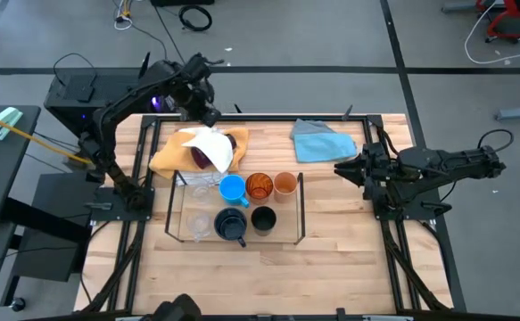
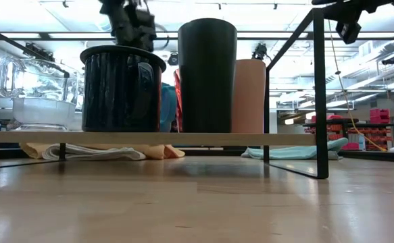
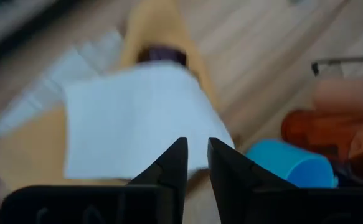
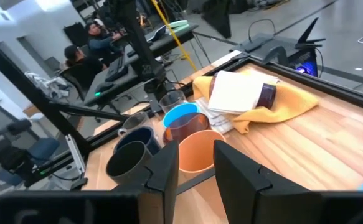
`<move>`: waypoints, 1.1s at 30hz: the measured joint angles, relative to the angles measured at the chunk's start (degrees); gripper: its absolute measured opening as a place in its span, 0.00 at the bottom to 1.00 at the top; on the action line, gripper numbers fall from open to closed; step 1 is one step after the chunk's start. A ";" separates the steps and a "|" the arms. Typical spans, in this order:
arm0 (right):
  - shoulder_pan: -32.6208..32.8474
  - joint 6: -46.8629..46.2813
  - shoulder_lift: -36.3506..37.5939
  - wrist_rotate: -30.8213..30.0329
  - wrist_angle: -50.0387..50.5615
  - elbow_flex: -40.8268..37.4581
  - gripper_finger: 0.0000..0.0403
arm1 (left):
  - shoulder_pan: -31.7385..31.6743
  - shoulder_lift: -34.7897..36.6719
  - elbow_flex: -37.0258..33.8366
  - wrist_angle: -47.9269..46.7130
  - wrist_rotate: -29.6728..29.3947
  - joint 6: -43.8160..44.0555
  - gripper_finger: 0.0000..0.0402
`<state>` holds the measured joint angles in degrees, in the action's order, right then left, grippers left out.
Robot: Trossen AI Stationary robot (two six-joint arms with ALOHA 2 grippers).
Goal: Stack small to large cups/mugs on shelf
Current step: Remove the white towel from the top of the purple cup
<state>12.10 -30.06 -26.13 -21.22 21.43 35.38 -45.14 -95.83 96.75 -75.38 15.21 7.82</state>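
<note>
The shelf (image 1: 301,210) stands mid-table on its thin wire legs. On it stand a light-blue mug (image 1: 232,188), an amber tumbler (image 1: 259,186), a small orange cup (image 1: 284,184), a black cup (image 1: 263,218), a navy mug (image 1: 231,226) and clear cups (image 1: 201,223). A purple tumbler (image 1: 208,159) lies on its side on a yellow cloth, half under a white cloth (image 3: 131,124). My left gripper (image 1: 208,114) hangs above the cloths' far side and points steeply down, its fingers (image 3: 197,152) a narrow gap apart and empty. My right gripper (image 1: 340,169) waits right of the shelf, open and empty.
The yellow cloth (image 1: 170,157) lies at the far left, just behind the shelf. A light-blue cloth (image 1: 322,141) lies at the far right. Bare wood lies in front of the shelf toward the near edge. People sit in the room beyond the table.
</note>
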 joint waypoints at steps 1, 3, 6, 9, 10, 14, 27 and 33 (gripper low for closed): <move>0.00 0.00 0.00 -0.17 0.02 0.00 0.27 | -0.21 0.00 -1.88 0.19 1.17 -0.02 0.17; 0.00 0.00 0.00 -0.21 0.02 0.00 0.27 | -0.11 -0.06 -5.34 0.99 3.05 -0.16 0.19; 0.00 0.20 0.00 -0.21 0.01 0.00 0.27 | 1.03 -0.07 -8.65 3.21 3.29 0.30 0.20; 0.00 0.35 0.00 -0.10 0.00 0.00 0.27 | 2.90 -0.07 -10.22 5.01 1.16 3.49 0.22; 0.00 0.44 0.00 0.19 0.00 0.00 0.27 | 3.55 -0.07 -10.27 5.23 0.44 3.78 0.23; 0.00 0.61 0.00 0.69 0.97 0.04 0.27 | 5.49 -0.07 -10.27 5.71 -2.04 4.36 0.26; 0.02 0.59 0.00 4.19 3.43 0.04 0.27 | 6.82 -0.07 -10.27 3.76 -5.06 1.58 0.48; 0.02 0.19 -0.02 4.18 2.97 0.04 0.27 | 6.71 -0.16 -10.27 3.68 -10.27 -1.33 0.58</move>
<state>12.12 -29.88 -26.15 -17.04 24.40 35.42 -38.44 -96.00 86.48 -71.70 4.94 6.49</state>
